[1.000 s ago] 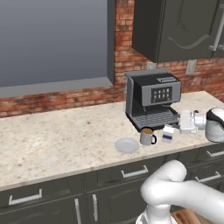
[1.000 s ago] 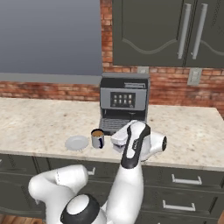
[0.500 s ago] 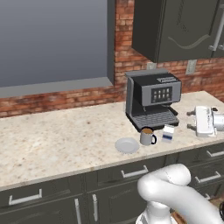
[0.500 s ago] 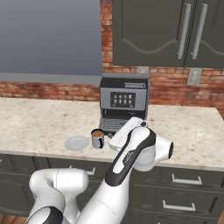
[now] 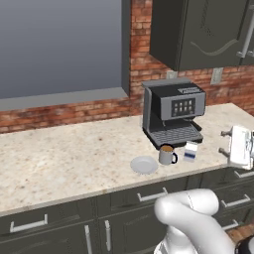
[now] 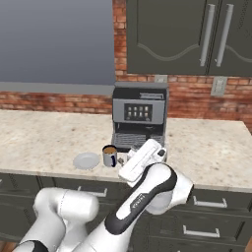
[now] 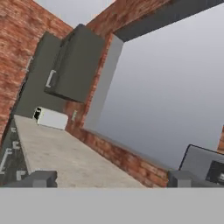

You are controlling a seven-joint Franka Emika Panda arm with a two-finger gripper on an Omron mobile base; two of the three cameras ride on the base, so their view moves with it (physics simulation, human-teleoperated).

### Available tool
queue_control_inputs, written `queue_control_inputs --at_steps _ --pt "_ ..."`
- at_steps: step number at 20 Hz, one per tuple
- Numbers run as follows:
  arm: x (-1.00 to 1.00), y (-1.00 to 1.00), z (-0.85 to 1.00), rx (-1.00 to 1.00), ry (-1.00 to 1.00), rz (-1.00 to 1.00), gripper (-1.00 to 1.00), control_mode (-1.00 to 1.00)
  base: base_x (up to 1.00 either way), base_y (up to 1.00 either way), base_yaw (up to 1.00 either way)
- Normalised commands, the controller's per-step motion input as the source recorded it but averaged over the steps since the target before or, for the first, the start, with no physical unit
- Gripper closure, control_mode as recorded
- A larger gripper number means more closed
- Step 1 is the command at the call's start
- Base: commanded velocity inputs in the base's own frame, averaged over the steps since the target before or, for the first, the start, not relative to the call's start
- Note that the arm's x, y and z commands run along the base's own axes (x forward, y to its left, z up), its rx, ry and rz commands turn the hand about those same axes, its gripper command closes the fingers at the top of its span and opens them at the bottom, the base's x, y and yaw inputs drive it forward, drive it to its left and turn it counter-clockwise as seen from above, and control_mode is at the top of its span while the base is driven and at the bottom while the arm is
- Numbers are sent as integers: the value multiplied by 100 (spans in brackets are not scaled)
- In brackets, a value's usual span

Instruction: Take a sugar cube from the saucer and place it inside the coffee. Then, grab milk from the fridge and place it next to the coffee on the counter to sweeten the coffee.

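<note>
The coffee [image 5: 167, 155], a grey mug of brown liquid, stands on the beige counter [image 5: 59, 163] in front of the espresso machine. Just left of it lies the white saucer [image 5: 144, 164], which looks bare. The milk [image 5: 190, 151], a white carton with a blue band, stands upright close to the mug's right side. My gripper [image 5: 224, 142] hovers open to the right of the milk, apart from it, fingers pointing left and holding nothing. From the right base the hand [image 6: 143, 153] covers the milk, beside the mug [image 6: 110, 156] and saucer [image 6: 86, 160]. The sugar cube and the fridge are out of view.
The big grey-black espresso machine [image 5: 173, 114] stands against the brick wall behind the mug. Dark upper cabinets [image 5: 198, 32] hang above. The hand view looks along the counter [image 7: 65, 157] to a white appliance [image 7: 51, 118] at its far end. The counter's front edge lies close before the mug.
My hand has drawn back to the right, away from the milk, and turned its fingers leftward. The milk, mug and saucer have stayed put.
</note>
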Motion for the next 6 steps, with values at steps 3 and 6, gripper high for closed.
queue_control_inputs --at_steps 3,6 --pt "-70 -43 0 18 -22 5 -100 -100 0 0 0" --pt "-82 -37 0 14 -21 9 -100 -100 0 0 0"
